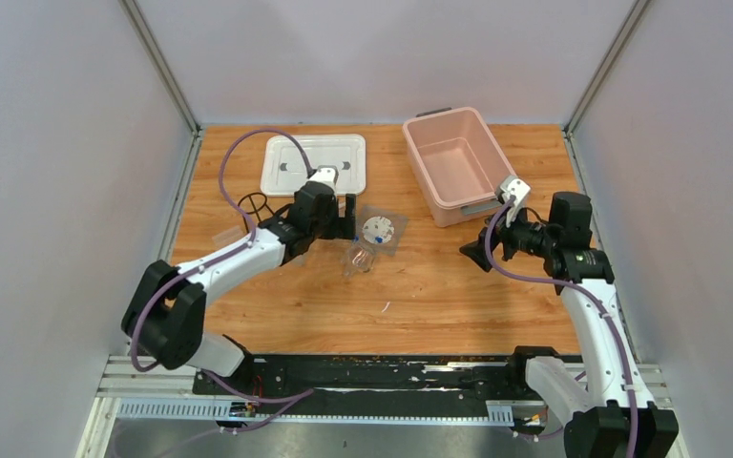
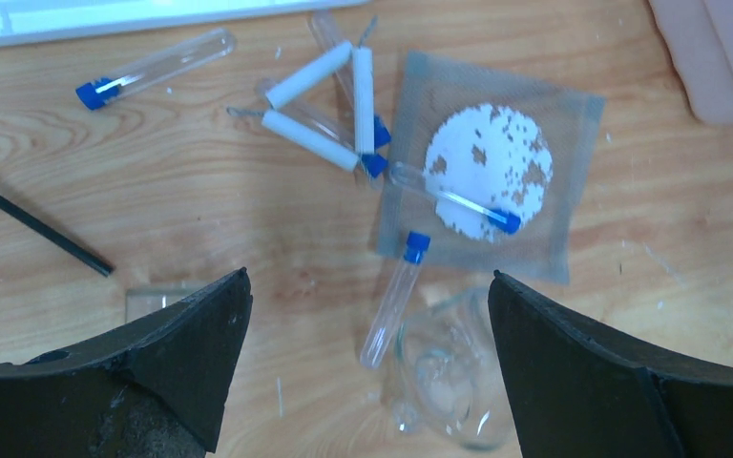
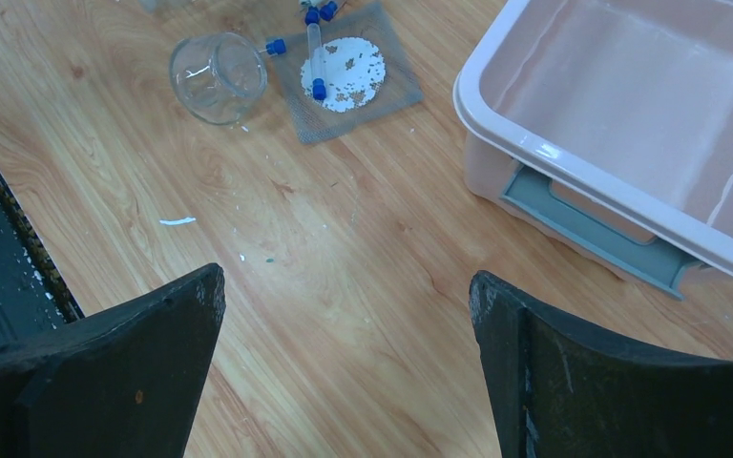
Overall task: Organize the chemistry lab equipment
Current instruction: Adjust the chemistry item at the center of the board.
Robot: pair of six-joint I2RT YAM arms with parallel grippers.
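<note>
A grey mesh square with a white disc [image 2: 489,172] lies on the wooden table, with a blue-capped tube [image 2: 453,198] across it. A small triangle of white rods [image 2: 329,105] lies to its left. One more blue-capped tube [image 2: 157,67] lies further left and another [image 2: 393,298] lies below the mesh. A clear glass vessel [image 2: 449,372] lies on its side. My left gripper [image 2: 369,277] is open and empty above the tube and the vessel. The black wire tripod [image 1: 251,205] stands left of the left arm. My right gripper [image 3: 345,277] is open and empty over bare wood.
The pink bin [image 1: 453,162] stands at the back right, close to the right gripper [image 1: 472,250]. Its white lid [image 1: 313,164] lies at the back, behind the left gripper [image 1: 348,218]. A small clear slide [image 2: 157,303] lies by the left finger. Grey walls close in both sides.
</note>
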